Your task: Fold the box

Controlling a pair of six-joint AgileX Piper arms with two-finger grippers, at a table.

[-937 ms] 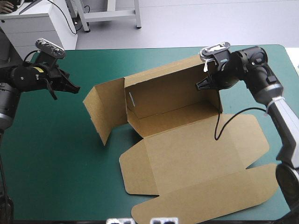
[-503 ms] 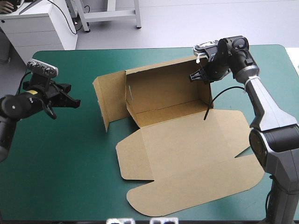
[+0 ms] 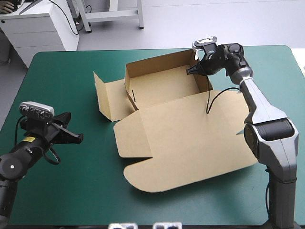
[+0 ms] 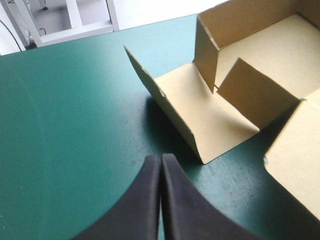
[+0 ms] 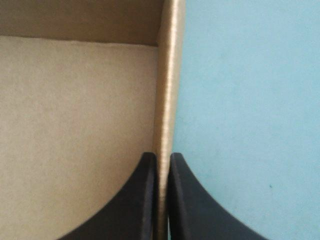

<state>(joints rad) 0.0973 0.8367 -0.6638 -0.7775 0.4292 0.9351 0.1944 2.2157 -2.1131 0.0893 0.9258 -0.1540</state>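
Note:
The brown box [image 3: 167, 90] stands on the teal-green table as an open tray with its far and side walls raised. Its wide lid [image 3: 186, 138] lies flat toward the near edge, and a side flap [image 3: 106, 98] sticks out half raised at the left. My right gripper [image 3: 189, 71] is at the tray's far right corner, shut on the box's right wall [image 5: 165, 100]; the board edge runs between its fingers [image 5: 162, 197]. My left gripper [image 3: 76, 138] hovers high over bare cover at the near left, shut and empty [image 4: 161, 165], pointing at the left flap [image 4: 200, 115].
A black cable loops from the right wrist down onto the lid [image 3: 208, 102]. Bare teal-green cover [image 3: 66, 191] stretches along the left and near sides. A white cabinet [image 3: 38, 28] stands beyond the table's far left corner.
The right gripper has carried the box's right wall toward the far edge, sliding the whole box and lowering its back. The left arm has drawn back toward the near left corner.

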